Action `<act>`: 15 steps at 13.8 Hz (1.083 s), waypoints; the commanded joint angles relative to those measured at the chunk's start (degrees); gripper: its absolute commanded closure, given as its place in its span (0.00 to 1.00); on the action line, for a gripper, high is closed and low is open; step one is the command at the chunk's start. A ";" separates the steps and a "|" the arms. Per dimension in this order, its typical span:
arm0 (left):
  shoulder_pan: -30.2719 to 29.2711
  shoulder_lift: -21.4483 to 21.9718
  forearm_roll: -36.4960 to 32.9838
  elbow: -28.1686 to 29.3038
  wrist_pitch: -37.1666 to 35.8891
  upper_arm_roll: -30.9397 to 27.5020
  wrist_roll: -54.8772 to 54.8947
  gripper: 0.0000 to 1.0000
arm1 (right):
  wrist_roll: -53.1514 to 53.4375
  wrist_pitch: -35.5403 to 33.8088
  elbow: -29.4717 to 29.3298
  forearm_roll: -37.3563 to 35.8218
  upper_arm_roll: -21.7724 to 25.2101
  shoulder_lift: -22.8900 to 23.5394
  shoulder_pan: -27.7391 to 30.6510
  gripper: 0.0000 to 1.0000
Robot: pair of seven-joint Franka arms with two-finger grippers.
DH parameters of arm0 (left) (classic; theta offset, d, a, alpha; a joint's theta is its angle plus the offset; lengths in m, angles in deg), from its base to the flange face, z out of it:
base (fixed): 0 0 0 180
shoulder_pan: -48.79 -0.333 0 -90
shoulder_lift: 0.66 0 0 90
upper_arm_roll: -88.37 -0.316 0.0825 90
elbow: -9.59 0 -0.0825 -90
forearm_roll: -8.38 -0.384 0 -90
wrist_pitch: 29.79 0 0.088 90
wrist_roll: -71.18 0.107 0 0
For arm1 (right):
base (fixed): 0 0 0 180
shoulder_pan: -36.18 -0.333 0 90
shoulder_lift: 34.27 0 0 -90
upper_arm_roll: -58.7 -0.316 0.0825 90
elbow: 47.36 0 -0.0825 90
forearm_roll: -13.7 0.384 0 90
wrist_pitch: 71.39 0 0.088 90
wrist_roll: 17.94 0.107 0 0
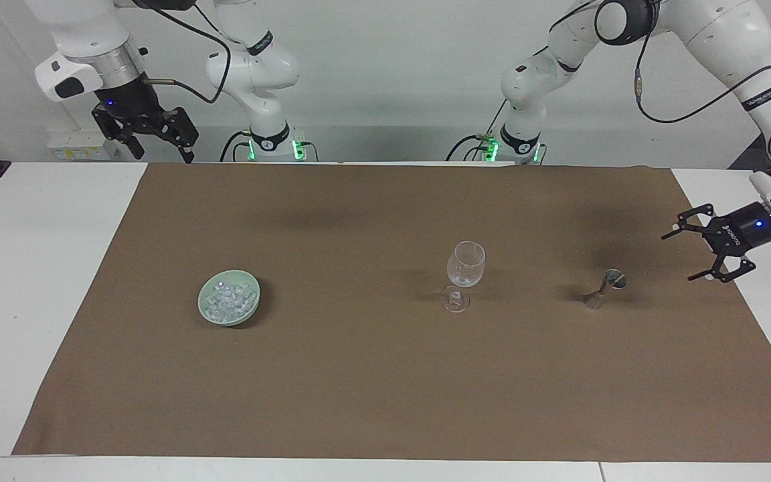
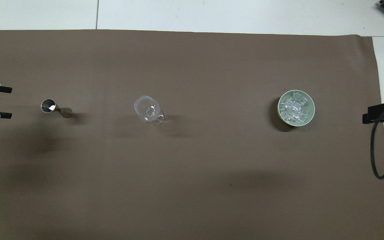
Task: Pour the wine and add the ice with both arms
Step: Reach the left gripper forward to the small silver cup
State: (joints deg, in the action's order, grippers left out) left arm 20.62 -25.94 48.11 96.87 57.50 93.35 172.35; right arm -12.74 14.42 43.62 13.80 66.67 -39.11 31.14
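While the right gripper (image 1: pixel 158 142) waited spread, the left gripper (image 1: pixel 697 254), fingers apart and empty, faced the jigger (image 1: pixel 605 288), which it likely had to straddle next.

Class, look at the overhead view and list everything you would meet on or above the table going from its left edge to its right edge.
Left gripper, jaws open → metal jigger → empty wine glass → pale green dish holding the ice → black part of the right gripper at the edge, jaws unseen here.
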 commanded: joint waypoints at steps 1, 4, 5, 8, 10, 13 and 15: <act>-1.36 -4.34 3.77 -0.44 -2.04 0.38 6.47 0.00 | -1.07 0.68 1.22 0.69 0.21 -1.13 -0.05 0.00; -3.29 -7.76 6.14 -0.53 -2.30 0.55 11.75 0.00 | -1.07 0.68 1.22 0.60 0.21 -1.13 -0.05 0.00; -3.99 -8.47 8.59 -0.27 -2.30 0.46 14.11 0.00 | -1.07 0.68 1.22 0.69 0.21 -1.13 -0.05 0.00; -5.14 -10.23 12.91 0.53 -3.00 0.73 18.70 0.00 | -1.07 0.68 1.22 0.69 0.21 -1.13 -0.05 0.00; -5.32 -11.37 15.20 0.53 -3.62 0.73 19.84 0.00 | -1.07 0.68 1.22 0.60 0.21 -1.13 -0.05 0.00; -5.58 -13.83 17.83 0.53 -5.02 0.81 20.29 0.00 | -1.07 0.68 1.22 0.69 0.21 -1.13 -0.05 0.00; -5.67 -16.03 20.99 0.53 -6.34 0.90 21.51 0.00 | -1.07 0.68 1.22 0.60 0.21 -1.13 -0.05 0.00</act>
State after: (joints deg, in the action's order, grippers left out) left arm 16.04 -39.75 65.67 97.20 53.23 93.65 191.48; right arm -12.74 14.42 43.62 13.80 66.67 -39.11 31.14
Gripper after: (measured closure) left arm 0.000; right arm 0.000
